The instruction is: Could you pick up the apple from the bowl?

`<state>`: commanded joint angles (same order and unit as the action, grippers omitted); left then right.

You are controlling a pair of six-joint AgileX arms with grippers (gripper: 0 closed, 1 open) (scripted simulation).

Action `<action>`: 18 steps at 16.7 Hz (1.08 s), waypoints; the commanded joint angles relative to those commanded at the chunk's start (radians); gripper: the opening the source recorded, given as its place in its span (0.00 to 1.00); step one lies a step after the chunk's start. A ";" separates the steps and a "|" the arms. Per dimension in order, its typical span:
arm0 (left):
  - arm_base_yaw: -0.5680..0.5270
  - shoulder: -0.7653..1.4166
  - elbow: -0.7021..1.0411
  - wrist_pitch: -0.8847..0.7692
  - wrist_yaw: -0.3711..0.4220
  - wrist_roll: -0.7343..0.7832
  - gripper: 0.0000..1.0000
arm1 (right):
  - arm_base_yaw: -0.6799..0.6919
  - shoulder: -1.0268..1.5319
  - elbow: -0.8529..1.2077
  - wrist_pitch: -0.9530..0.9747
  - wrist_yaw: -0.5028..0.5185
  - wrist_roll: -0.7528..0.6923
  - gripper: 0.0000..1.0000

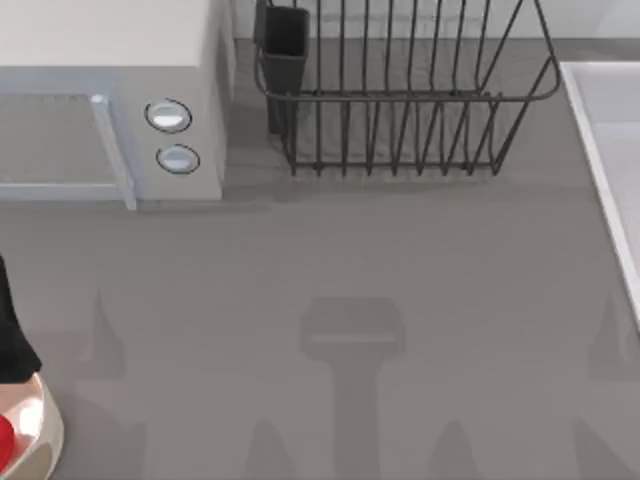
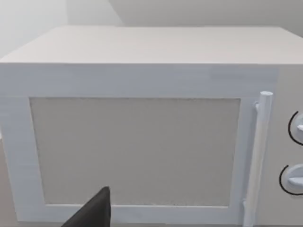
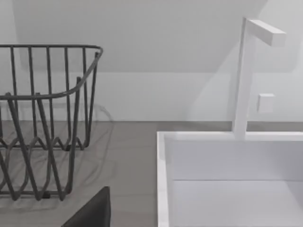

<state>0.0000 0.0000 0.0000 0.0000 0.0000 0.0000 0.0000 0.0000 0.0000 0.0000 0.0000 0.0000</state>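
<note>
Grey tabletop (image 1: 400, 250) held the bowl (image 1: 45, 430) at its near left corner, the apple (image 1: 5, 440) inside it (both cut by the edge). Left arm (image 1: 12, 335) hung directly over the bowl's far rim; whether its fingers were open I could not tell. Microwave (image 1: 110, 90) stood behind, rack (image 1: 400, 90) mid-back, sink (image 1: 610, 150) right.

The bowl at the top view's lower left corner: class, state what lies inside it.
Inside the bowl lies the apple, bright red, only partly showing at the picture's edge. A black arm part just above covers some of the bowl's rim, so the rest of the inside cannot be seen.
</note>
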 joint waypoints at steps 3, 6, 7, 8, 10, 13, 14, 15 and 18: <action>0.000 0.000 0.000 0.000 0.000 0.000 1.00 | 0.000 0.000 0.000 0.000 0.000 0.000 1.00; 0.000 0.000 0.000 0.000 0.000 0.000 1.00 | 0.000 0.000 0.000 0.000 0.000 0.000 1.00; 0.000 0.000 0.000 0.000 0.000 0.000 1.00 | 0.000 0.000 0.000 0.000 0.000 0.000 1.00; 0.000 0.002 0.001 -0.002 0.000 0.000 1.00 | 0.000 0.000 0.000 0.000 0.000 0.000 1.00; 0.003 0.035 0.030 -0.035 0.000 0.004 1.00 | 0.000 0.000 0.000 0.000 0.000 0.000 1.00; 0.015 0.165 0.128 -0.165 0.000 0.017 1.00 | 0.000 0.000 0.000 0.000 0.000 0.000 1.00; 0.020 0.229 0.170 -0.226 0.000 0.023 1.00 | 0.000 0.000 0.000 0.000 0.000 0.000 1.00; 0.025 0.301 0.216 -0.295 0.000 0.029 1.00 | 0.000 0.000 0.000 0.000 0.000 0.000 1.00; 0.043 0.548 0.366 -0.524 0.000 0.050 1.00 | 0.000 0.000 0.000 0.000 0.000 0.000 1.00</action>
<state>0.0430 0.5477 0.3655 -0.5237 0.0005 0.0498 0.0000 0.0000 0.0000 0.0000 0.0000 0.0000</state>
